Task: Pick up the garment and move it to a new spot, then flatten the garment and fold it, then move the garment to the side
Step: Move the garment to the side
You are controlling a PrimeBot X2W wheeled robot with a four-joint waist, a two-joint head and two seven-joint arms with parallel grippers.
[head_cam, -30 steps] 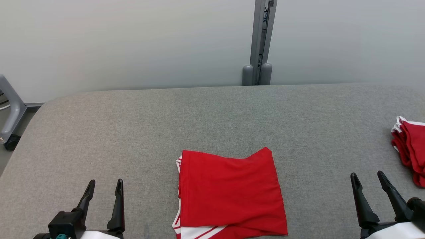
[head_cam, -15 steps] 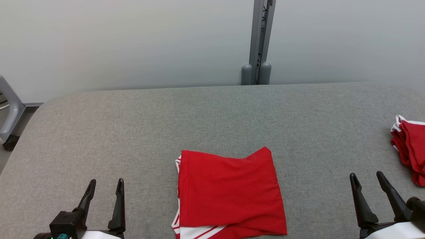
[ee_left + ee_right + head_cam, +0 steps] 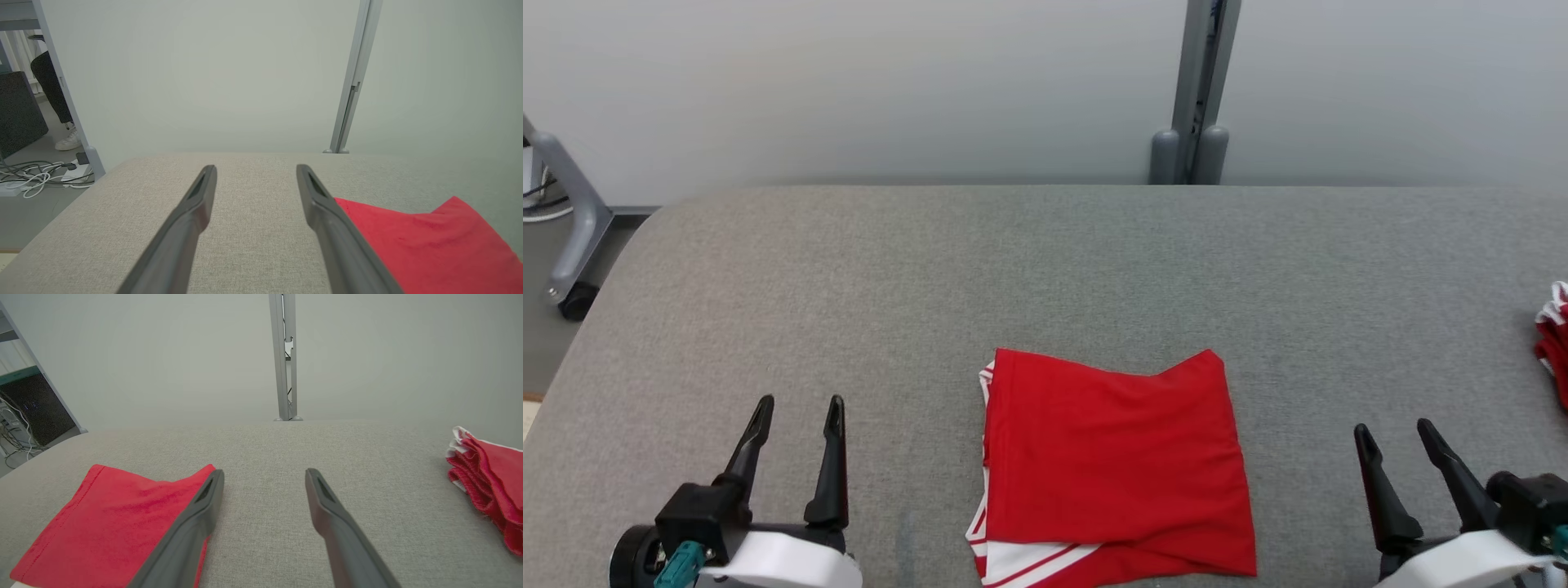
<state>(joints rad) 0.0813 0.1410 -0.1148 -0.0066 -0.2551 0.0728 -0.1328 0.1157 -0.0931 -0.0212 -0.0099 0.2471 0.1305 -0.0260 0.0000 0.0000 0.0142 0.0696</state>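
Head view: The red garment (image 3: 1115, 457) lies flat on the gray table (image 3: 1045, 269), near the front edge and in the middle. It looks folded into a neat square, with white stripes peeking out at the bottom. The left gripper (image 3: 799, 404) waits at the lower left, and the right gripper (image 3: 1392, 429) at the lower right. Both have their 2 fingers spread apart and hold nothing. Both are well apart from the cloth. At the far right edge sits a red pile (image 3: 1553, 343) of other cloth.

Left wrist view: The left gripper's (image 3: 255, 167) 2 fingers are wide apart over bare table (image 3: 253, 228). The garment (image 3: 425, 245) is just to the right of them. A shoe (image 3: 69, 141) and some cables (image 3: 36, 175) are on the floor past the table.

Right wrist view: The right gripper's (image 3: 264, 471) 2 fingers are spread too. The garment (image 3: 106, 522) is on their left. The red pile (image 3: 486, 473) is far off on their right.

I think the folding is done, so the job now is to carry the garment to the side. To do it well, each gripper should come in low from its own side and pinch all the layers at once, not just the top 1. Both should lift together and stay level, so the fold does not fall open. Then set it down softly, maybe near the red pile, and let go only when it rests flat.
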